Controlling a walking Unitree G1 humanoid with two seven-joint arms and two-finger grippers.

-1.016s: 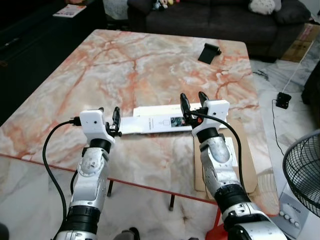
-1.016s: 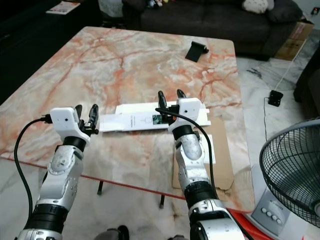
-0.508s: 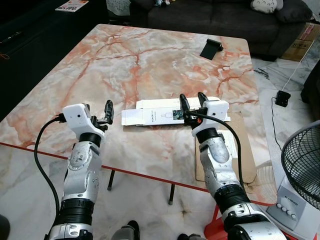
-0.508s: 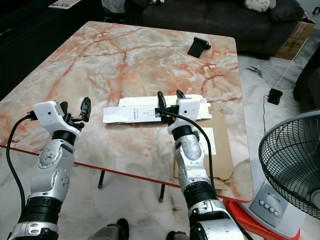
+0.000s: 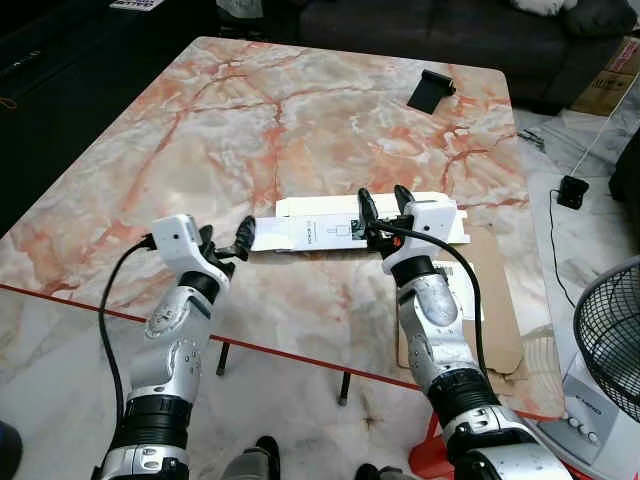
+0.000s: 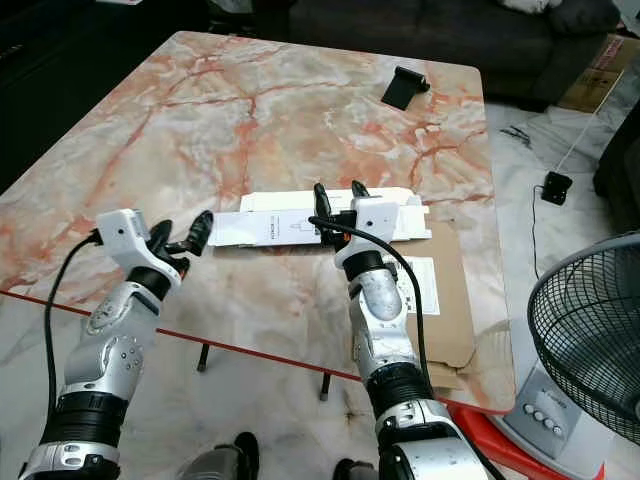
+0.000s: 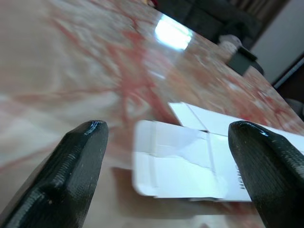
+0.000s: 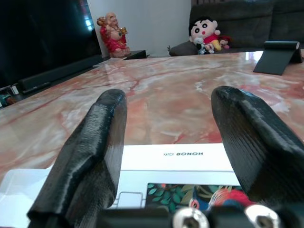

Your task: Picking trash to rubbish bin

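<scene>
Lying flat near the middle of the left eye frame, on the marble table [image 5: 300,120]: a long white flattened carton [image 5: 330,232], the trash in question, stretched crosswise with one end toward each arm, presumably too long and limp for a single grasp. At the carton's left end, just short of touching it: the left gripper [image 5: 228,243], fingers spread wide, one black finger [image 7: 66,166] on either side of the white flap in the left wrist view, so lined up to close on that end. Over the carton's right portion, centre-right of the frame: the right gripper [image 5: 380,212], fingers also parted and holding nothing, straddling the printed panel as seen in the right wrist view; whether the tips touch the card, impossible to tell. Both arms level with the tabletop and aimed inward, apparently to take the carton from two ends and keep it from folding. At the lower right of the frame, by the table's right edge: a flattened brown cardboard [image 5: 495,330], untouched. At the upper right: a small black stand [image 5: 430,90], well apart. At the far right edge: a fan [image 5: 612,340]. No rubbish bin to be made out, so carrying not yet begun, by this reading.
</scene>
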